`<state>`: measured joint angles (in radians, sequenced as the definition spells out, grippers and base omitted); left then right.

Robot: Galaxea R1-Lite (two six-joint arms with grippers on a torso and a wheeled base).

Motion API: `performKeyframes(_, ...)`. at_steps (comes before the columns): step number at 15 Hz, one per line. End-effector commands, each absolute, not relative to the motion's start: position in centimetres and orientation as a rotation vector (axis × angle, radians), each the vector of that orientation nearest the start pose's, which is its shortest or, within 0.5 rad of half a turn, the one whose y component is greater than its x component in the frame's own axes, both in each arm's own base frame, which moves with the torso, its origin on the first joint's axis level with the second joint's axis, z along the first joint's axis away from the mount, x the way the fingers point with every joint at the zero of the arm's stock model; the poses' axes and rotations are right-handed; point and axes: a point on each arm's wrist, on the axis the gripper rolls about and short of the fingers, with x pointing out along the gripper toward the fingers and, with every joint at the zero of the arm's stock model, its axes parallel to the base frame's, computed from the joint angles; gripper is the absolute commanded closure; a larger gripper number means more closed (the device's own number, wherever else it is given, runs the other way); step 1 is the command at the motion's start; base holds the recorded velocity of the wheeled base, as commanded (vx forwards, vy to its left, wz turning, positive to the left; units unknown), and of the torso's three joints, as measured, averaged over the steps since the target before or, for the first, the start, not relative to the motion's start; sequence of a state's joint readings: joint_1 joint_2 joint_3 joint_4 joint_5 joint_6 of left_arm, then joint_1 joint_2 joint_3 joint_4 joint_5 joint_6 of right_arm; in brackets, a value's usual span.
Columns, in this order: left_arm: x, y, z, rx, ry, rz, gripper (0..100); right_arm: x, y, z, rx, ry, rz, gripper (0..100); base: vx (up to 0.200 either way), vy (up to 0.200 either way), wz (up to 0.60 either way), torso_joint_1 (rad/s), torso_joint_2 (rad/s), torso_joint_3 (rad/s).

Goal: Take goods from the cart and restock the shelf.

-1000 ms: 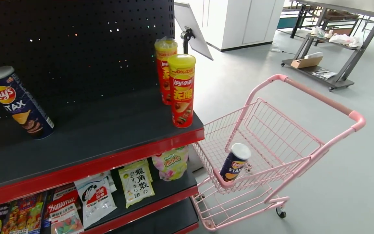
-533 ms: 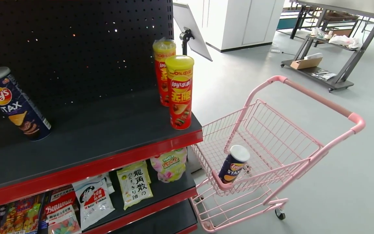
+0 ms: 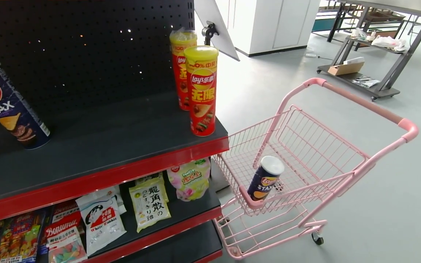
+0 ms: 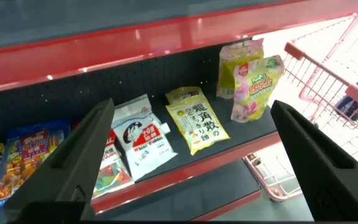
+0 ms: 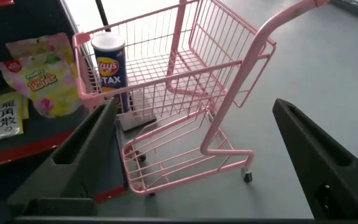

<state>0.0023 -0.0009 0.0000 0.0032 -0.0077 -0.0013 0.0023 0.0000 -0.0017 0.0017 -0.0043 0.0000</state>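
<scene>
Dark shelf (image 3: 115, 146) with a red front edge on the left. Just beside its right end, pink cart (image 3: 360, 106) on the grey floor. Spread wide and holding nothing: left pincer (image 4: 192, 104) facing the lower tier's snack bags (image 4: 197, 121), right pincer (image 5: 194, 102) facing the cart. Upright on the top tier: two red cans (image 3: 201, 91) at the right end, one navy can (image 3: 9, 106) far left. Standing in the cart's basket corner nearest the shelf, a second navy can (image 3: 266, 179).
</scene>
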Motion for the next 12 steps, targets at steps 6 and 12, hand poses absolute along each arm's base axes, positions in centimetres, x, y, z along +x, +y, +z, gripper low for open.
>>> performKeyframes(6,-2.29,-0.02,7.56,-0.003,0.002,-0.005,0,-2.28,-0.01,7.58,-0.002,0.002,-0.003,0,0.0,0.0,0.0,-0.164,0.48,0.304)
performKeyframes(12,-2.28,-0.02,7.52,-0.002,0.003,-0.005,0,-2.29,-0.02,7.57,-0.002,0.0,-0.005,0,0.0,0.0,0.0,-0.159,0.54,0.369)
